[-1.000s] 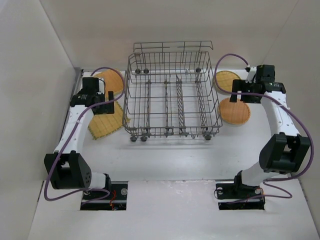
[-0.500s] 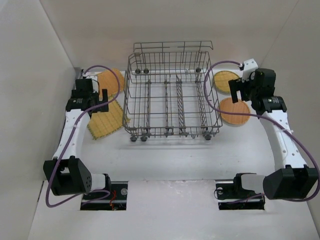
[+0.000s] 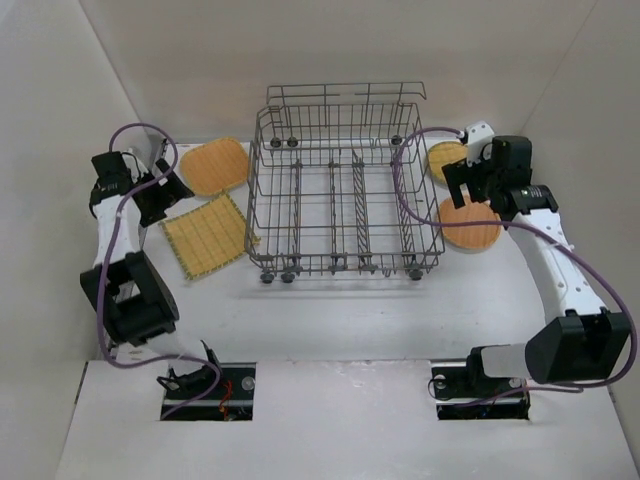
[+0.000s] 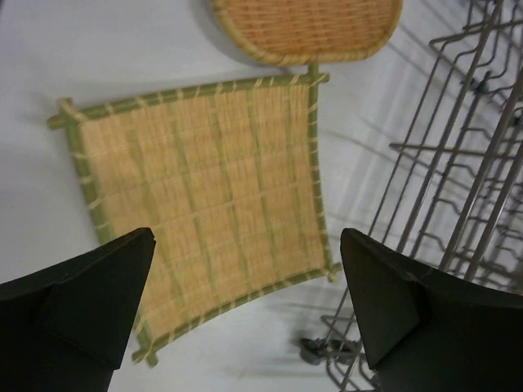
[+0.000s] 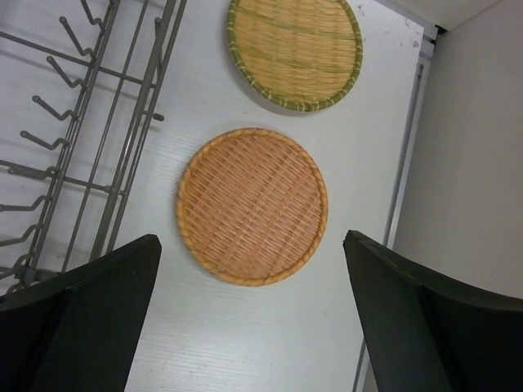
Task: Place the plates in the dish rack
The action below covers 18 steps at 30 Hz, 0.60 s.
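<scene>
The grey wire dish rack (image 3: 343, 105) stands mid-table with no plates in it. Left of it lie the square yellow plate (image 3: 205, 236) and an orange plate (image 3: 214, 165). My left gripper (image 3: 160, 195) hangs open and empty above the square plate's left side. In the left wrist view the square plate (image 4: 204, 204) lies between the open fingers of that gripper (image 4: 245, 302). Right of the rack lie a yellow-tan round plate (image 3: 447, 158) and an orange round plate (image 3: 470, 225). My right gripper (image 3: 465, 182) hovers open above the orange plate (image 5: 252, 206).
White walls close in the table on the left, back and right. A metal strip (image 5: 404, 188) runs along the right wall near the round plates. The rack's wheels (image 4: 315, 349) sit close to the square plate's corner. The rack's tines (image 5: 73, 106) show left of the right gripper.
My left arm has swung back and to the left, uncovering the square and orange plates. My right gripper has risen a little, over the orange round plate. No plate moved.
</scene>
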Tool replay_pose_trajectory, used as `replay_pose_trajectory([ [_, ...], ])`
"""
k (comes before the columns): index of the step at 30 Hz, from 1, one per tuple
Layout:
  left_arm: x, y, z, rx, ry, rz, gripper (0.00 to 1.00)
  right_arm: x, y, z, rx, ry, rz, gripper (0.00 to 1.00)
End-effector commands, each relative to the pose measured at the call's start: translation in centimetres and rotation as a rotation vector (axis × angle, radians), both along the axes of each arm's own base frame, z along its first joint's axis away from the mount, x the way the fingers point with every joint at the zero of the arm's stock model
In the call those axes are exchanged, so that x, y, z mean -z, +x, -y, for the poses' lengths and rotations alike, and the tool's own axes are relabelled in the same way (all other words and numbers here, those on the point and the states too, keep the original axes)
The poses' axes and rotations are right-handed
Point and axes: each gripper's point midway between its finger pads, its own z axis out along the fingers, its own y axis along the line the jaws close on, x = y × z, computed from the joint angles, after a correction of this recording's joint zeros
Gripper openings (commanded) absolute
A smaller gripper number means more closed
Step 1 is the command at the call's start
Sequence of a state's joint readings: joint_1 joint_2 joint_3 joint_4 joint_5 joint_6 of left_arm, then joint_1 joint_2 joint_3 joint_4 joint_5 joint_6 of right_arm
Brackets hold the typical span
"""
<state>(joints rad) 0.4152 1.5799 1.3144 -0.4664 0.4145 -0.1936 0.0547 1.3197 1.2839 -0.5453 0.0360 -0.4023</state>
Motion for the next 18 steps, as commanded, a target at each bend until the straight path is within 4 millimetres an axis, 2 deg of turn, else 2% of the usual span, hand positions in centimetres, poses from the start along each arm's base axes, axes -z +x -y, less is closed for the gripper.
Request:
replay_pose_trajectory([
  [1,-2.7,4.5,0.4,0.025,-0.188,0.129,1.00,-2.2,0.6,-1.4,-0.028,0.058,0.028,1.00],
  [4,-1.5,7.2,-0.5,0.001,-0.255,0.110,1.00,-2.0,0.8,-1.5,-0.036,0.064,-0.001,0.94],
  [6,-0.8,8.6,-0.8,-0.002,-0.288,0.101,1.00,-2.0,0.9,-1.2,-0.027,0.081,-0.020,0.94],
  [8,0.2,9.8,-0.8,-0.004,-0.312,0.083,1.00,-1.5,0.9,-0.6,-0.008,0.109,-0.059,1.00],
  [10,1.1,10.8,-0.6,-0.004,-0.334,0.070,0.99,-0.9,0.9,0.3,0.036,0.157,-0.102,1.00],
  [11,1.6,11.2,-0.5,0.002,-0.345,0.064,0.94,-0.5,0.9,0.6,0.048,0.185,-0.125,1.00],
  [14,2.5,12.5,-0.1,0.016,-0.373,0.054,0.92,-0.2,1.1,1.9,0.098,0.259,-0.170,1.00],
  [18,4.2,13.7,-0.1,0.011,-0.403,0.028,0.88,0.3,1.4,4.1,0.161,0.279,-0.215,1.00],
])
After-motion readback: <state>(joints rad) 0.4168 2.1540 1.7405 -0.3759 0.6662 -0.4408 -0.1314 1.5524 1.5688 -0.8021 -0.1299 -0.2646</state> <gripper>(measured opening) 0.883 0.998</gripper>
